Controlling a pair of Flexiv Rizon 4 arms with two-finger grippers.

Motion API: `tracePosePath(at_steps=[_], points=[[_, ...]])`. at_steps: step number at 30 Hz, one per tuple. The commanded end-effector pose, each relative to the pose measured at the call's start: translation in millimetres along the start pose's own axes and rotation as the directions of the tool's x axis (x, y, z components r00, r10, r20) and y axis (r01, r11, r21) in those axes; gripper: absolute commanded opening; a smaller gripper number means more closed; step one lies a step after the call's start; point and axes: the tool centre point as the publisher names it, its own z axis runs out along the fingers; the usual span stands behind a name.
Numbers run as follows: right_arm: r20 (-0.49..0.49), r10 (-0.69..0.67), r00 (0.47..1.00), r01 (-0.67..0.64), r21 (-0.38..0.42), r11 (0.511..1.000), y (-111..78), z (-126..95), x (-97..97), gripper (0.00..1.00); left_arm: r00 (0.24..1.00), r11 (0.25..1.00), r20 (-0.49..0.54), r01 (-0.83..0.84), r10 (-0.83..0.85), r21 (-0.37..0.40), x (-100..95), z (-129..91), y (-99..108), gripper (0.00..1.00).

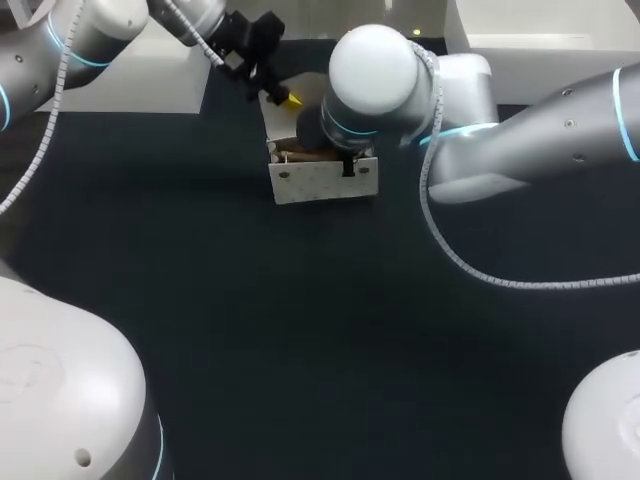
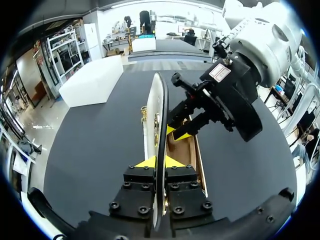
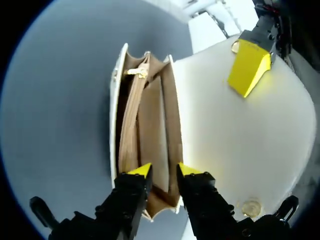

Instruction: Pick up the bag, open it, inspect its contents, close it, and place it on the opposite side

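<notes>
A white bag (image 1: 320, 182) stands upright at the table's far middle, its tan inside (image 3: 150, 125) showing. My left gripper (image 2: 160, 162) is shut on the edge of the raised white flap (image 2: 159, 115) and holds it up behind the bag. My right gripper (image 3: 164, 171) hangs over the bag's mouth, close to the flap (image 3: 240, 135). Its fingers stand a narrow gap apart, over a tan inner panel. I cannot see them pinching anything. In the left wrist view the right gripper (image 2: 179, 133) sits at the rim, just ahead of my left one.
The dark table (image 1: 300, 340) stretches wide in front of the bag. A white block (image 1: 150, 80) lies at the back left and another (image 1: 540, 40) at the back right. My right arm's wrist (image 1: 375, 75) hides the bag's back part.
</notes>
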Motion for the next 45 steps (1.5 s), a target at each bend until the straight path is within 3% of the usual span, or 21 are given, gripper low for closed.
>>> tracePosePath(at_steps=[1, 11, 18, 21, 34, 45], points=[[0.054, -0.001, 0.999, 0.001, 0.004, 1.000, -2.3, -22, 3.9, 0.33, 1.000, 1.000, 0.009, -0.005, 0.005, 0.006, 0.7, 8, 4, 0.00], [0.108, 0.002, 0.994, -0.004, 0.021, 1.000, -0.9, -39, 1.5, 0.30, 0.997, 1.000, 0.080, -0.009, 0.009, 0.001, -13.6, 27, 20, 0.00], [0.113, -0.003, 0.994, 0.001, 0.022, 1.000, 4.0, -42, 8.4, 0.12, 0.986, 1.000, 0.168, -0.017, 0.017, -0.002, -26.7, 39, 30, 0.00], [0.116, 0.001, 0.993, -0.005, 0.031, 1.000, 5.2, -41, 14.1, 0.00, 0.974, 0.999, 0.224, -0.036, 0.032, 0.017, -36.2, 44, 34, 0.00], [0.089, 0.106, 0.990, -0.106, -0.008, 0.994, 3.5, -22, 44.8, 0.00, 0.930, 0.991, 0.347, -0.132, 0.120, 0.010, -61.3, 69, 52, 0.00], [0.089, 0.106, 0.990, -0.106, -0.008, 0.994, 3.5, -22, 44.8, 0.00, 0.930, 0.991, 0.347, -0.132, 0.120, 0.010, -61.3, 69, 52, 0.00]])
